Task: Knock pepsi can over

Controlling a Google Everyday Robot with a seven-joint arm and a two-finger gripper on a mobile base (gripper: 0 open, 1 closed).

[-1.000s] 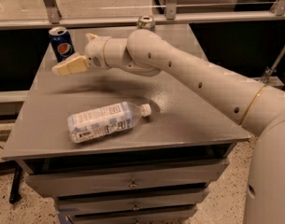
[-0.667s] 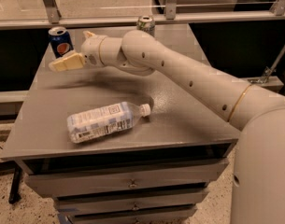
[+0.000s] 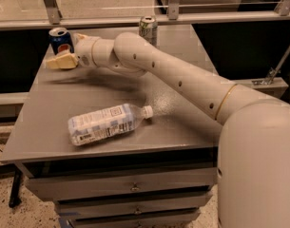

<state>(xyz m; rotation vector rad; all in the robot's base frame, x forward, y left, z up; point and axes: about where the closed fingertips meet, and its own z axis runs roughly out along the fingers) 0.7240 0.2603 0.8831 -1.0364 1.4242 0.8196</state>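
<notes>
Upright as it was a second ago, the pepsi can (image 3: pixel 61 38) stands at the back-left corner of the grey table (image 3: pixel 44 108). What has moved is the gripper (image 3: pixel 60 61), which has slid left and now sits just in front of the can's base. Whether it touches the can I cannot tell. Its tan fingers (image 3: pixel 56 62) are spread wide apart and hold nothing.

I judge the can to be light, thin-walled and smooth, stiff enough to take a shove without denting much, and tall for its footing. No grasp is needed. A sideways push high on the wall, near the silver top, should tip it, while a push low down would more likely slide it toward the table's edge.

Further out, a pale green-and-silver can (image 3: pixel 148 28) stands at the back edge behind the arm (image 3: pixel 182 82). A clear plastic bottle (image 3: pixel 104 124) lies on its side toward the front, well apart from both cans
</notes>
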